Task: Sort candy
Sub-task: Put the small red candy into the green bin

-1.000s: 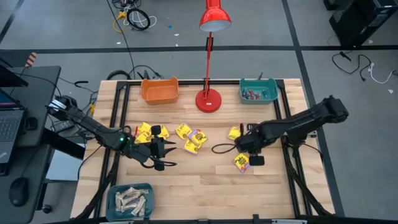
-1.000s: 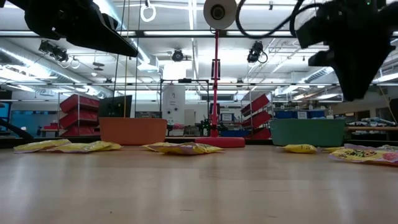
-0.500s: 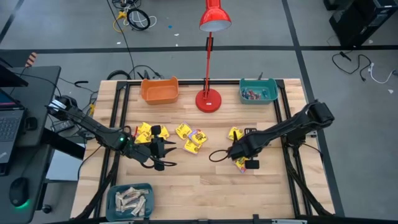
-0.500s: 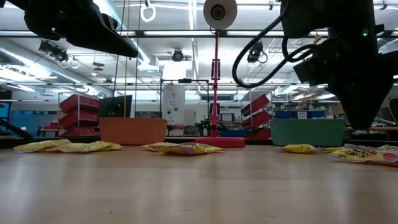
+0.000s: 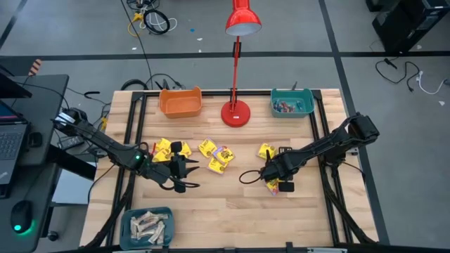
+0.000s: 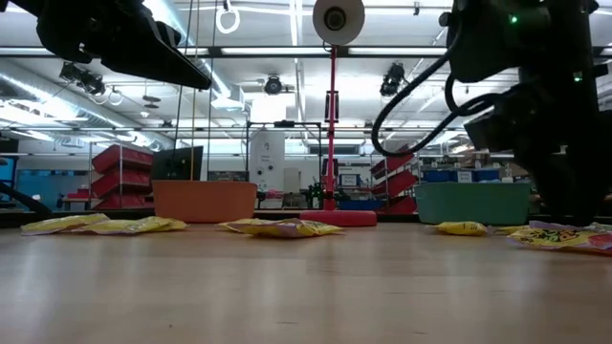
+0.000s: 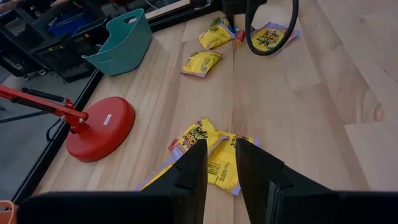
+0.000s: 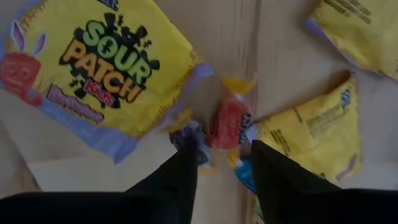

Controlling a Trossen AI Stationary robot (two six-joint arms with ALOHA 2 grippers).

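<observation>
I'm spreading the right gripper (image 8: 224, 171) wider over the red candy (image 8: 227, 122) between its fingers, readying a grab.

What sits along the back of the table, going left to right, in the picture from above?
Orange bin → red lamp → teal bin.

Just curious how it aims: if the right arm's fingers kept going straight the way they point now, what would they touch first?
Most likely the small red wrapped candy, which sits right between the open right gripper fingers, beside the Sour Patch packet. It looks very close, though depth is hard to judge.
</observation>
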